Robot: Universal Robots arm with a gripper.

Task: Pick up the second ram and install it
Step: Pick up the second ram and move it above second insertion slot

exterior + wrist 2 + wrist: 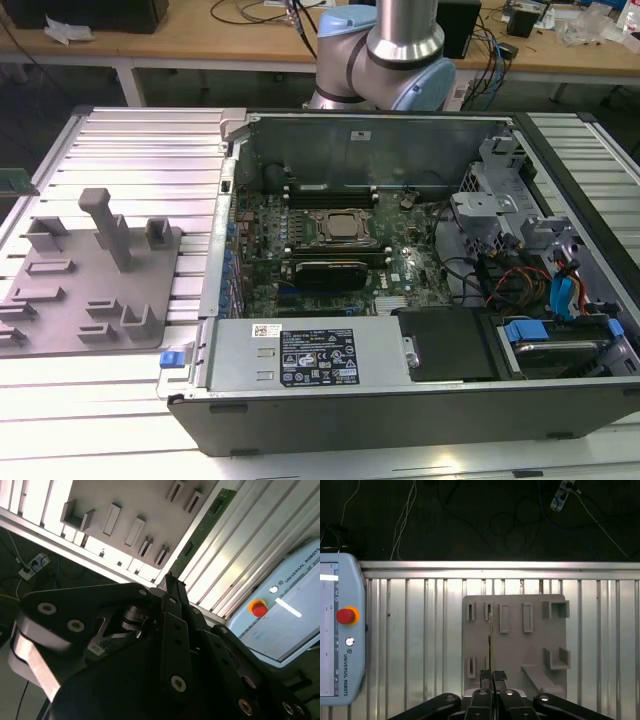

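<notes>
Pinching the second ram (202, 527) by one end, the hand (493, 675) holds it above the grey fixture tray (530, 650) on the counter (420, 645), long axis running straight out from the grip, the open computer case (400, 400) well apart on the exterior view's right

Your exterior view looks down from high up at the open computer case (400, 412), with the gray fixture plate (75, 290) on the exterior view's left. Your first wrist view stares straight down past the gripper (492, 676) from well above that plate and the teach pendant (340, 655), so the clamped second ram (490, 640) shows edge-on. Your second wrist view sits close behind the gripper linkage and slants across the same plate (150, 500) and pendant (290, 625), catching the ram's flat face (207, 522).
</notes>
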